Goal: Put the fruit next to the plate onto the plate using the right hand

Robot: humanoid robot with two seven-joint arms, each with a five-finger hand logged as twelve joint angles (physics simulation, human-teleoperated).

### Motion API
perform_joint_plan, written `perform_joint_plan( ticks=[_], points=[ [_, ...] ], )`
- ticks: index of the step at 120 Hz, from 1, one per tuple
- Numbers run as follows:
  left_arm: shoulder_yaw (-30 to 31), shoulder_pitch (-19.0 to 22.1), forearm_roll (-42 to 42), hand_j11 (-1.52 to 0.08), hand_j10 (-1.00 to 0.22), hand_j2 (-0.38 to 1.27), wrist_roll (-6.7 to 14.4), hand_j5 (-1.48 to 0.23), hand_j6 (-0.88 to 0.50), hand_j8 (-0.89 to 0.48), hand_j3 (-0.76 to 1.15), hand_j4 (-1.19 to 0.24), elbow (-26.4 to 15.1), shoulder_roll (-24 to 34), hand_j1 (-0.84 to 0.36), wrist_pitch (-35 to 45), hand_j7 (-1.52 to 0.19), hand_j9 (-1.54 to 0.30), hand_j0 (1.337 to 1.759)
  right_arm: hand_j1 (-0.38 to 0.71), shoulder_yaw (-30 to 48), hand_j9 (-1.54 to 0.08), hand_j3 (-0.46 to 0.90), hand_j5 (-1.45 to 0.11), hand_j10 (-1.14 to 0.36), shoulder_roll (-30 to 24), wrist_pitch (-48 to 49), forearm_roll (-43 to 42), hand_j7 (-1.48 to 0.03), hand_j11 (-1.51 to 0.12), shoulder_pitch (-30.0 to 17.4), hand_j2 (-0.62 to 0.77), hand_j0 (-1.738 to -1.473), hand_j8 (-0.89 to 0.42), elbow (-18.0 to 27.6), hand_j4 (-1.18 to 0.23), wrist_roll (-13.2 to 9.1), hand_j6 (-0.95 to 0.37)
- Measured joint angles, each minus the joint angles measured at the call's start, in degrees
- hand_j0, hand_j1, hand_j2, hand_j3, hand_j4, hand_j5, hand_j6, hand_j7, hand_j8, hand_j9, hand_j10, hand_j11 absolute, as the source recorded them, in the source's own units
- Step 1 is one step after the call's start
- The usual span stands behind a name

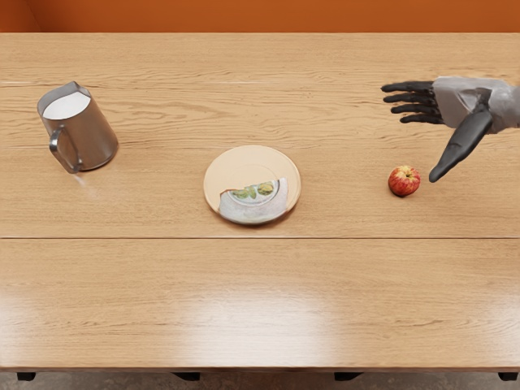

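Wooden table [260, 292] fills nearly the whole view; orange wall [260, 15] shows as a strip behind the plate, its upper part cut off.

Plate [244, 166]: tan, round, about mid-table. Its near part carries a grey-white wedge with green marks; cannot tell whether this is food or a printed pattern.

Apple [404, 180]: red, sits on the table to the right of the plate, well apart from it, with bare wood between them. Not on the plate.

Right hand [455, 106]: comes in to the right of the plate and further back than it, arm cut off at the picture edge just past the wrist. Fingers [410, 86] are spread and stretched towards the plate side, holding nothing. Thumb [463, 142] hangs down, tip just beside the apple on its far-from-plate side, a gap showing between them. Height of the hand over the table cannot be judged.

Jug [77, 130]: metal, left of the plate, well apart, handle towards the viewer. Inside shows white; liquid or lining, cannot tell.

Seam [122, 238] crosses the table just in front of the plate; wood nearer than it is open. Dark feet [187, 376] peek out under the near edge, mostly hidden.
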Motion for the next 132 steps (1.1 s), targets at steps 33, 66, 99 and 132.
perform_joint_plan(
  ticks=[33, 66, 99, 132],
  points=[
    [0.00, 0.00, 0.00, -0.30, -0.23, 0.05, 0.00, -0.30, -0.23, -0.23, 0.00, -0.23, 0.00, 0.00, 0.07, 0.00, -0.30, -0.30, 1.658, -0.30, -1.97, -0.05, 0.00, -0.05, -0.04, -1.74, -14.63, -15.58, -0.05, -0.05, -4.36, -0.01, -1.658, -0.04, 14.58, -0.04, -1.40, -0.05],
    [0.00, 0.00, 0.00, -0.30, -0.23, 0.05, 0.00, -0.30, -0.23, -0.23, 0.00, -0.23, 0.00, 0.00, 0.07, 0.00, -0.30, -0.30, 1.658, -0.23, -2.80, -0.13, 0.00, -0.13, -0.10, -0.84, -23.23, -20.48, -0.13, -0.13, -4.66, -0.02, -1.658, -0.11, 17.63, -0.11, -10.81, -0.11],
    [0.00, 0.00, 0.01, -0.30, -0.23, 0.05, 0.01, -0.30, -0.23, -0.23, 0.00, -0.23, 0.00, 0.00, 0.07, 0.00, -0.30, -0.30, 1.658, -0.15, -7.15, -0.22, 0.00, -0.22, -0.17, 0.24, -35.07, -26.29, -0.22, -0.22, -4.82, -0.03, -1.658, -0.17, 20.57, -0.17, -13.24, -0.18],
    [0.00, 0.00, 0.00, -0.30, -0.23, 0.05, 0.00, -0.30, -0.23, -0.23, 0.00, -0.23, 0.00, 0.00, 0.07, 0.00, -0.30, -0.30, 1.658, -0.11, -12.30, -0.26, 0.00, -0.26, -0.20, 3.52, -45.13, -31.02, -0.26, -0.26, -4.94, -0.04, -1.658, -0.21, 21.41, -0.20, -14.27, -0.21]
  ],
)
